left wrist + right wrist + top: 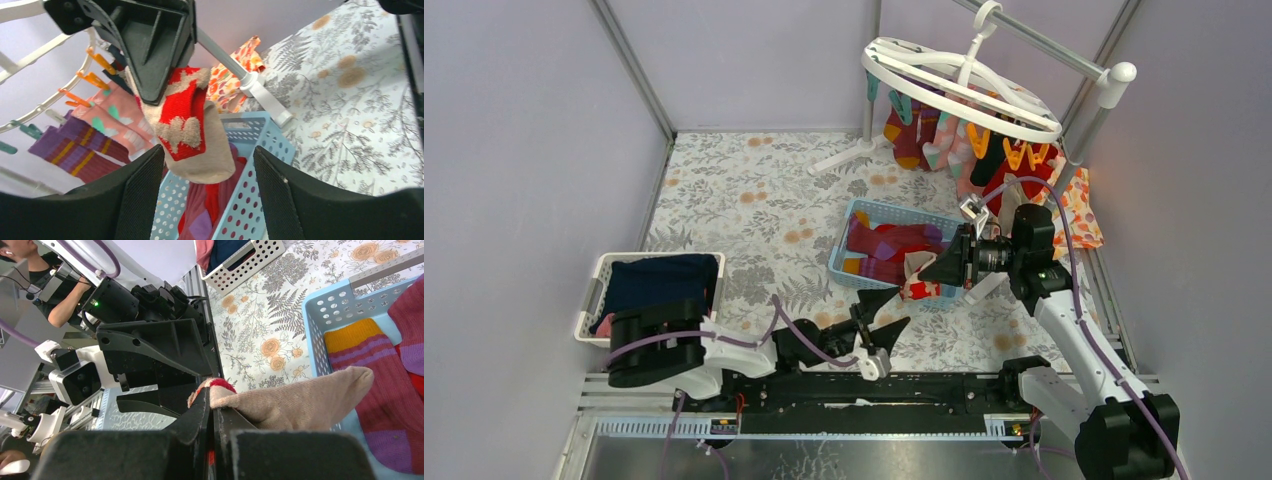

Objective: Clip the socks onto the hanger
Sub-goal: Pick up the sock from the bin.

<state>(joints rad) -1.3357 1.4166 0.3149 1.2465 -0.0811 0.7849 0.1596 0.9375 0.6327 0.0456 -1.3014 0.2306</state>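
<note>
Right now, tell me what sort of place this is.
Probably a robot test cell staged as a laundry corner: plain panel walls enclose a floral-covered table, a white clip hanger holds socks, and a blue basket holds more.

White oval hanger (974,55), upper right, bears clipped socks (914,135) hanging beneath. Red-and-beige sock (921,285) dangles right of centre, beside loose socks (889,250), red and purple.

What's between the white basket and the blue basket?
Only bare flowery tablecloth lies between the white plastic basket and the blue perforated plastic basket, seen in the top view.
</note>
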